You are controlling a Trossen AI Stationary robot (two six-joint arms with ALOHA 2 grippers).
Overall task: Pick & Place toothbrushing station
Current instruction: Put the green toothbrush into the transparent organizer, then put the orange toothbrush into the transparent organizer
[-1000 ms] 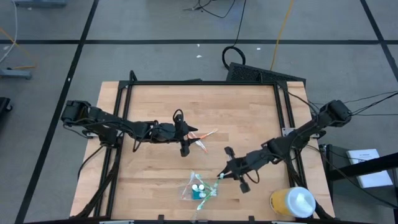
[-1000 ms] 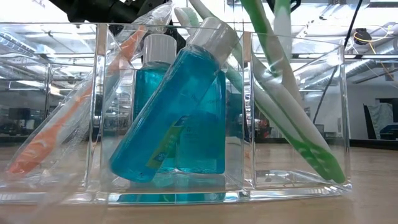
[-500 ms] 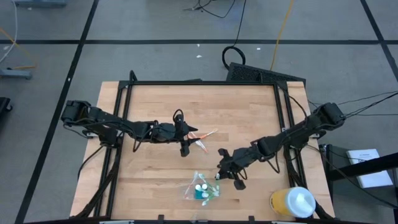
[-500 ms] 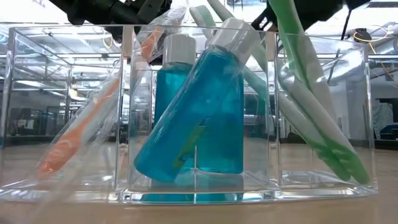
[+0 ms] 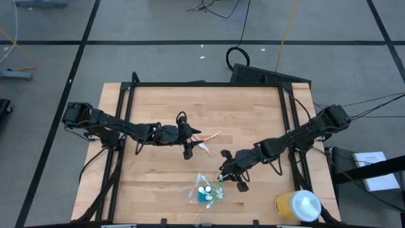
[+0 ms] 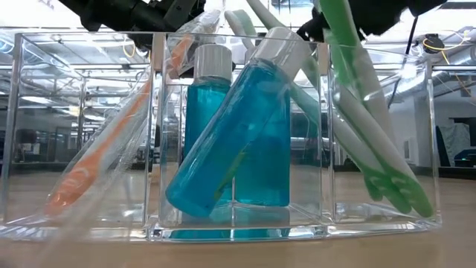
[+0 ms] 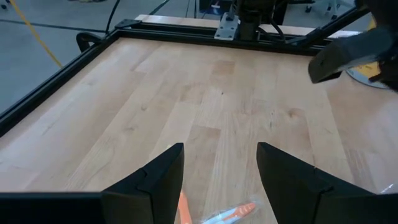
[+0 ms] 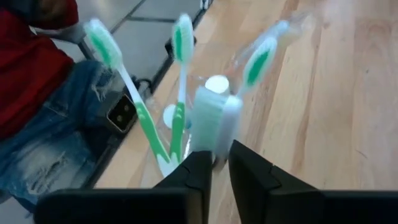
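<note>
The toothbrushing station [image 5: 204,191], a clear plastic holder, stands near the table's front edge. It holds three blue bottles [image 6: 230,141] and green toothbrushes [image 8: 134,93]. My right gripper [image 5: 223,175] hovers just right of it, and its fingers [image 8: 199,165] stand nearly shut at a pale green toothbrush [image 6: 349,67] that leans in the right compartment. My left gripper [image 5: 188,151] waits open at mid-table. An orange toothbrush [image 5: 207,140] in a clear wrapper slants just below it. The left gripper does not touch that toothbrush. My right gripper has the upper end of the pale green toothbrush [image 8: 214,121] at its fingertips, with only a narrow gap between them. It comes from the table's right and slants downward. The toothbrush leans with its lower end [image 6: 405,201] on the floor of the station's right compartment.
A yellow cup with a white lid [image 5: 297,206] stands at the front right corner. Black frame rails [image 5: 288,120] run along the table's edges. A person in a red top and jeans [image 8: 37,93] sits beyond the front edge. Bare wood lies across the far half.
My right gripper has moved toward the table's left and a little down, closing on the station. The green toothbrush now stands steeper in its compartment. The station has shifted slightly along the front edge.
</note>
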